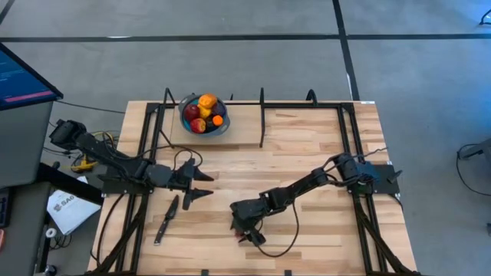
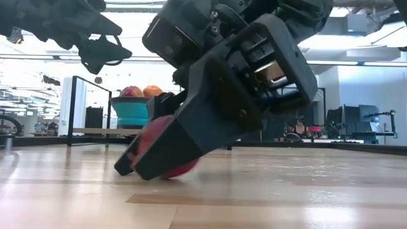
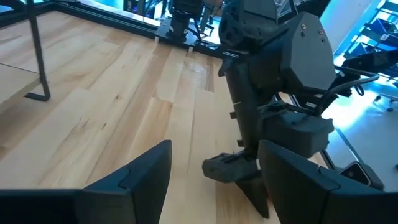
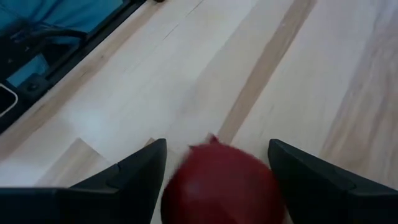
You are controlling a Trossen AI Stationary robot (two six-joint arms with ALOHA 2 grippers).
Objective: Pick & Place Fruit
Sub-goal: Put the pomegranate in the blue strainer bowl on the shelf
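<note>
Wooden table (image 1: 307,146) near its front edge: we are straddling the red fruit (image 4: 221,186) with our right gripper (image 4: 217,171), fingers wide, nothing gripped; we should be closing gently, centred. Left gripper (image 1: 201,184) is waiting open.

So the surface is a light wooden butcher-block table (image 1: 307,153) with a black metal frame around its edges. On a raised wooden shelf: a round blue bowl with a grey rim (image 1: 204,123) piled with small toy fruits, sitting well away from both grippers at the far edge. A slim dark knife (image 1: 166,219) lies flat just below the left gripper (image 1: 201,185). A round red toy fruit (image 2: 166,154) rests on the wood between the right gripper's (image 1: 250,232) fingers.
</note>
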